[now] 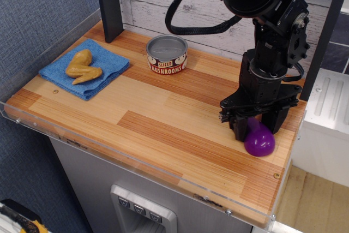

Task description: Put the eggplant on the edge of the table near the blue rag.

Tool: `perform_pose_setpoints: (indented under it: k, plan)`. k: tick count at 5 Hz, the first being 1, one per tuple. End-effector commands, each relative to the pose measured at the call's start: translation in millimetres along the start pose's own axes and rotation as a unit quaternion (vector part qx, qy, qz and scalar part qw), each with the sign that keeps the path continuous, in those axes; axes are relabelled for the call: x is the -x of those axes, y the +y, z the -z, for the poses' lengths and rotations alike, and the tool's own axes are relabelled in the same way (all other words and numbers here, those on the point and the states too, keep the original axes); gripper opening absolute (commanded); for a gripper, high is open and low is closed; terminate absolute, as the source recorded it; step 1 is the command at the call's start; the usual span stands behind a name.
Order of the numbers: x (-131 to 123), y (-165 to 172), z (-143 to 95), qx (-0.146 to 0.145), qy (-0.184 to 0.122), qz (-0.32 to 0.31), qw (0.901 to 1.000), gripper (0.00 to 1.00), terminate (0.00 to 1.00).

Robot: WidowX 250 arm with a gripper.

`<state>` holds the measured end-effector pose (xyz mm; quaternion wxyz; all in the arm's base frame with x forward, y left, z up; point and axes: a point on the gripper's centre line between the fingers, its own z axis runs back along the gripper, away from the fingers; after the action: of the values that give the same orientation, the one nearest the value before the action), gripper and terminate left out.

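The purple eggplant [259, 143] rests near the right front corner of the wooden table [158, 115]. My gripper [256, 129] points down over it, with the jaws closed against its upper, stem end; the round purple end sticks out below the fingers and touches the table. The green stem cap is hidden behind the fingers. The blue rag [109, 63] lies flat at the far left of the table, well away from the gripper.
A tan chicken-wing toy [82, 68] lies on the rag. A mushroom can [167, 54] stands at the back middle. A black post [109, 4] rises at the back left. A clear plastic rim [136, 165] runs along the front edge.
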<state>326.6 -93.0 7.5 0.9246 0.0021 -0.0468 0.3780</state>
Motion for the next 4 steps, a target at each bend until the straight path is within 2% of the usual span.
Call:
perform_pose_setpoints:
  k: [1, 3, 4]
  plan:
    - [-9, 0, -11, 0.006, 0.000, -0.020, 0.9998, 0.00, 0.00]
    - [-16, 16, -35, 0.009, 0.010, -0.035, 0.9993, 0.00, 0.00]
    - [-26, 38, -49, 0.013, -0.008, -0.046, 0.9988, 0.00, 0.00]
